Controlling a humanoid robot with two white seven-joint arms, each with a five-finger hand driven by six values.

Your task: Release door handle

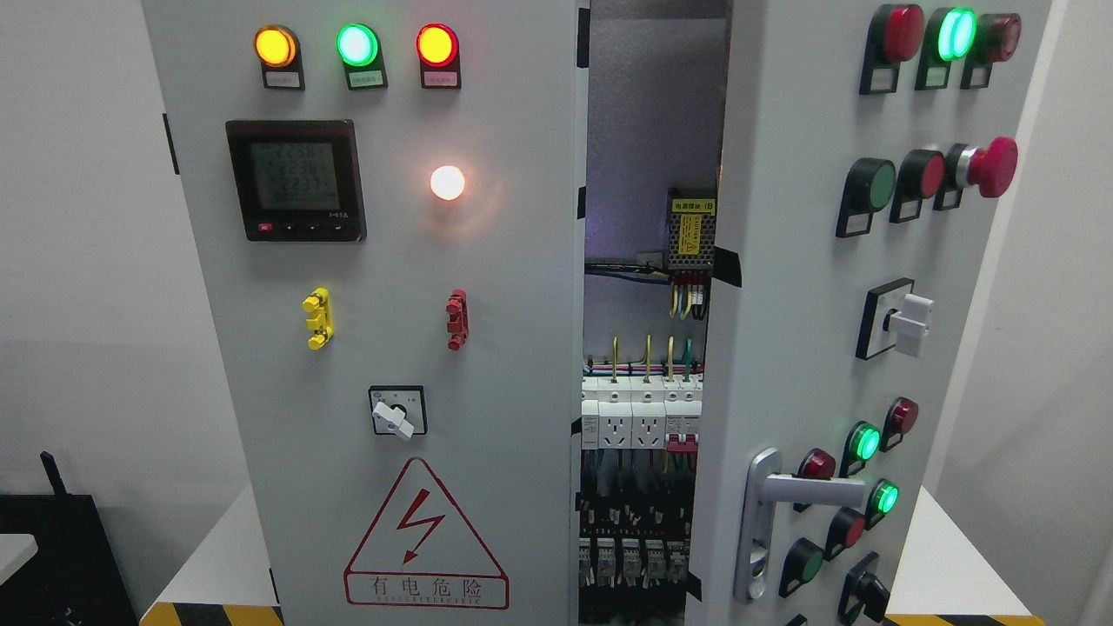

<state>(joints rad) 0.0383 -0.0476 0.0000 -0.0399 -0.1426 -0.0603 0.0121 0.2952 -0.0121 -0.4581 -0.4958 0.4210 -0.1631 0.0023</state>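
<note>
Right door ajar, silver door handle free and level. No hand in view, so grip state impossible to tell.

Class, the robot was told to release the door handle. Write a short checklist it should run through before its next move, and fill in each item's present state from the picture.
1. Door handle free of any robot hand: ok, nothing grips it.
2. Right door swung open: ok, the wiring inside shows.
3. Left door shut: ok.
4. Both robot hands clear of the cabinet: cannot tell, neither is in view.
5. Handle back at level: ok, it lies horizontal.
</note>
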